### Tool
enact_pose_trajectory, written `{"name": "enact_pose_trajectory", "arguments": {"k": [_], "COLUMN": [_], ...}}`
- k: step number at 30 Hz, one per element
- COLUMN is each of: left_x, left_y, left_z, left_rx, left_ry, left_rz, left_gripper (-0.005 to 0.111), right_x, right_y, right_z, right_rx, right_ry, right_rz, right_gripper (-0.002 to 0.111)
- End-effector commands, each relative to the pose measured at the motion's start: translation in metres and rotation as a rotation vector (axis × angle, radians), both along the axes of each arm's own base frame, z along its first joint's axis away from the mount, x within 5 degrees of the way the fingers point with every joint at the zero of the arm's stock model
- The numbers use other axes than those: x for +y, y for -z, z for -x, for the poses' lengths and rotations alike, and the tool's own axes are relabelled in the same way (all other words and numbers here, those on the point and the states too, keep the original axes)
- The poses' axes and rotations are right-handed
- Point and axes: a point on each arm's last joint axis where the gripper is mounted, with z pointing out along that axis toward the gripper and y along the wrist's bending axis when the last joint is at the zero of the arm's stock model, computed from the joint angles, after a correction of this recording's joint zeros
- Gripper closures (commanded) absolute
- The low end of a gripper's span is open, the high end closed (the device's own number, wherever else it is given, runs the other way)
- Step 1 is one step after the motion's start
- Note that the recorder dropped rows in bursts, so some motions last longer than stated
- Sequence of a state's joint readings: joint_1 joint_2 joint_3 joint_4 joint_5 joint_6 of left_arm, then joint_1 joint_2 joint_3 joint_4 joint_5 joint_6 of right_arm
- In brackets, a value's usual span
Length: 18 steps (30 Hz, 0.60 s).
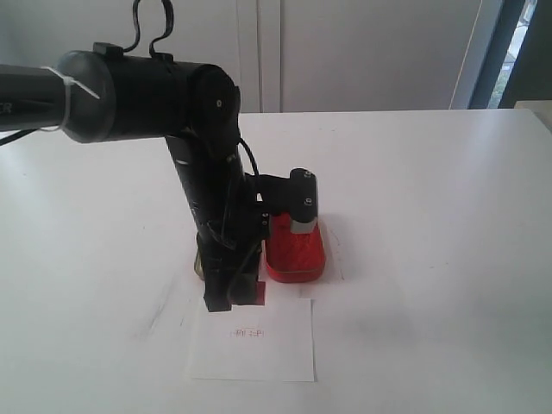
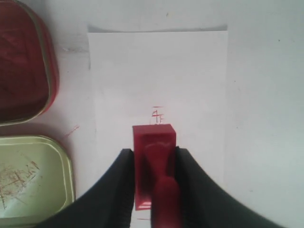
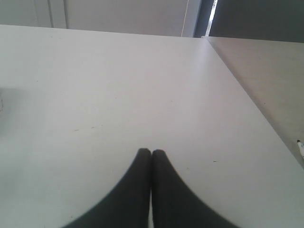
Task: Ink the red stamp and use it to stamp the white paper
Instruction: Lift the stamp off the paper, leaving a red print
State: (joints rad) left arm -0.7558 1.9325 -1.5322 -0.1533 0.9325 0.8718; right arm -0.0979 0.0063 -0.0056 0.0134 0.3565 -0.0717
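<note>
Gripping the red stamp (image 2: pixel 153 142) between two black fingers (image 2: pixel 118 183), the left gripper (image 2: pixel 153 154) is clamped on both sides of the stamp's block, with the rounded handle running back between the jaws. The stamp sits over the white paper (image 2: pixel 190 71), near the edge of the sheet closest to the tins; whether its face touches the paper cannot be told. One small red imprint (image 2: pixel 157 114) shows on the sheet just beyond the stamp's block. In the exterior view the arm reaches down at the middle of the white table (image 1: pixel 431 216), the stamp at the tip just beside the oval red ink-pad tin (image 1: pixel 295 254). The gold tin lid (image 2: pixel 28 180) lies next to that tin, both off the paper's side edge. The right gripper (image 3: pixel 151 154) hangs over bare tabletop with its fingers pressed together and nothing between them. Counted: one stamp, one sheet of paper, one red tin, one gold lid, one clear imprint and two grippers.
</note>
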Motion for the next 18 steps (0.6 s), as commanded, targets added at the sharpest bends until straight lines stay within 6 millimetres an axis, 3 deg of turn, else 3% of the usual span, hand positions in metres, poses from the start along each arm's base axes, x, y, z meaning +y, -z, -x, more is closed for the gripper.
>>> {"name": "enact_pose_trajectory", "arguments": {"k": [1, 8, 18], "left_x": [0.003, 0.010, 0.013], "left_y": [-0.018, -0.036, -0.042], "left_z": [0.006, 0.007, 0.008], "left_rx": [-0.017, -0.084, -0.096], "left_ry": [0.001, -0.018, -0.041], "left_rz": [0.012, 0.016, 0.012], "left_gripper": [0.107, 0.107, 0.107], "right_x": [0.000, 0.000, 0.000], "right_y": [0.000, 0.000, 0.000], "right_z": [0.000, 0.000, 0.000], "right_rx": [-0.014, -0.014, -0.014], "right_ry": [0.004, 0.004, 0.004], "right_rz": [0.009, 0.009, 0.009], "right_gripper": [0.108, 0.108, 0.108]}}
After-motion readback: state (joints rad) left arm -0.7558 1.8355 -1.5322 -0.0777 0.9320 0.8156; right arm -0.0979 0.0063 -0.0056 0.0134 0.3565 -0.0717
